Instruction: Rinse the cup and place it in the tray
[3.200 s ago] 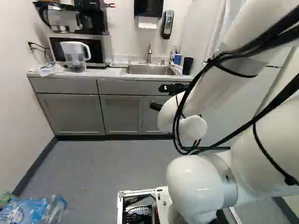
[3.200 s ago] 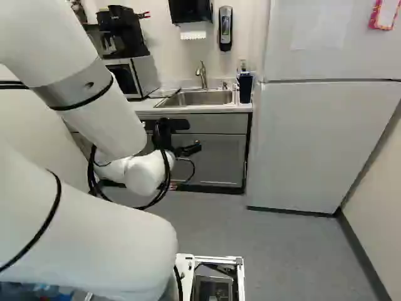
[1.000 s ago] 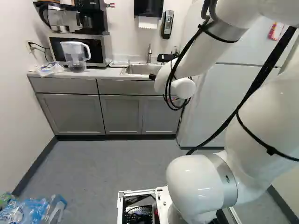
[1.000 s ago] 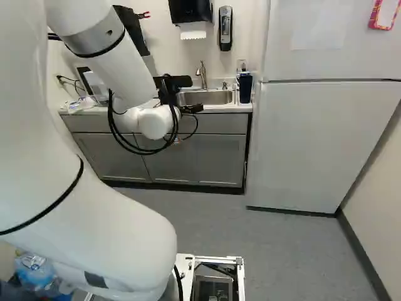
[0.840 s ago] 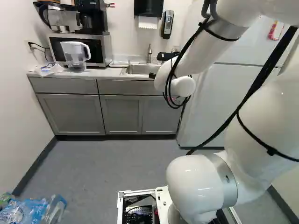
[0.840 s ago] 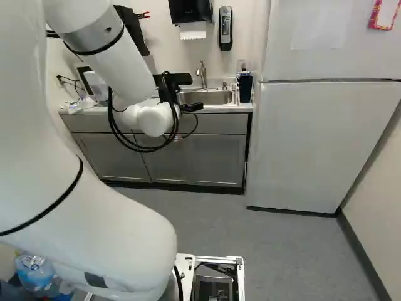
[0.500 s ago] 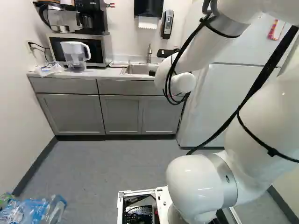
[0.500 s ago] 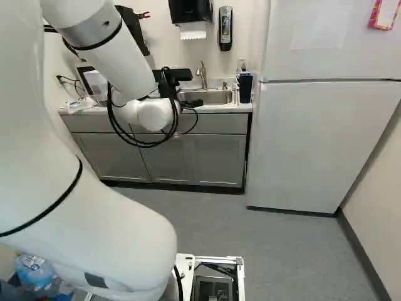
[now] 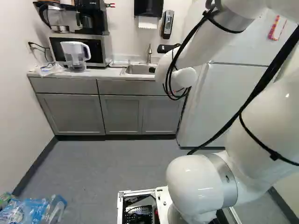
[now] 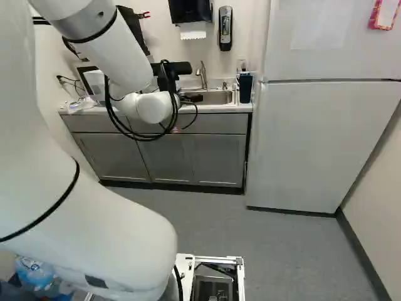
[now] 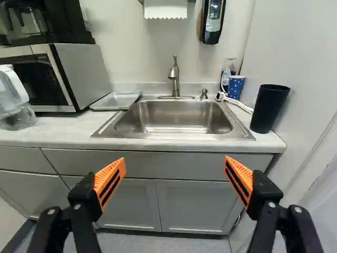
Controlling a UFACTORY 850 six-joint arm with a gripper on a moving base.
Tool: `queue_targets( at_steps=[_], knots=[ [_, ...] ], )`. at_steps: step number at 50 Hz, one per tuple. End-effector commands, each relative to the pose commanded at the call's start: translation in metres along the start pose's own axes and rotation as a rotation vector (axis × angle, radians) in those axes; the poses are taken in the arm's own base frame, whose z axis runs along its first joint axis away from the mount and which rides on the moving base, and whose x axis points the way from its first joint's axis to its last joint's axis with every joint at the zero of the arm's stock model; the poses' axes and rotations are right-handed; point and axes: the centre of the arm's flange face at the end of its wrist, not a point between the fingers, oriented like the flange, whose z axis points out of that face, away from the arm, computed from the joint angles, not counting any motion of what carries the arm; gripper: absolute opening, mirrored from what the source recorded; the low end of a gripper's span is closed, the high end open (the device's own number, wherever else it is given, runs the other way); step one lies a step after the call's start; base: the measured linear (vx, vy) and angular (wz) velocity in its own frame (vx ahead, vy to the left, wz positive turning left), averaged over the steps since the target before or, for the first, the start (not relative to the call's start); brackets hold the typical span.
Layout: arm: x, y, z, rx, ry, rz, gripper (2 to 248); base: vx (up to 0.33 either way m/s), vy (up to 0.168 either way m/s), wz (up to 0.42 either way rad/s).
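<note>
In the right base view my gripper (image 10: pixel 193 98) stands at counter height, before the sink (image 10: pixel 216 96). The wrist view shows the gripper (image 11: pixel 175 159) open, its orange pads wide apart with nothing between them. Ahead of it lies the sink (image 11: pixel 174 117) with its faucet (image 11: pixel 175 76). A black cup (image 11: pixel 269 108) stands on the counter by the sink's corner near the fridge. Behind it is a blue dotted cup (image 11: pixel 235 87). A shallow metal tray (image 11: pixel 116 100) lies between sink and microwave.
The counter edge (image 11: pixel 179 147) and grey cabinets (image 9: pixel 120 114) face the gripper. A water pitcher (image 9: pixel 76 56) stands before the microwave (image 11: pixel 79 74). The fridge (image 10: pixel 319 144) rises beside the counter. Plastic bottles (image 9: pixel 35 210) lie near the base.
My arm has raised the gripper from in front of the cabinets to counter height; over the last second it rose slightly more. The base has not moved.
</note>
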Motion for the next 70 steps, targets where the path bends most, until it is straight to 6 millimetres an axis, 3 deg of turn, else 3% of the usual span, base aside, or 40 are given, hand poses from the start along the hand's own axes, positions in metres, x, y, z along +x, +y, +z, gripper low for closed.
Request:
queue_targets(
  at_steps=[70],
  knots=[
    [0.063, 0.0, 0.009, 0.0, -0.028, 0.0, 247, 0.0, 0.0, 0.0]
  ],
)
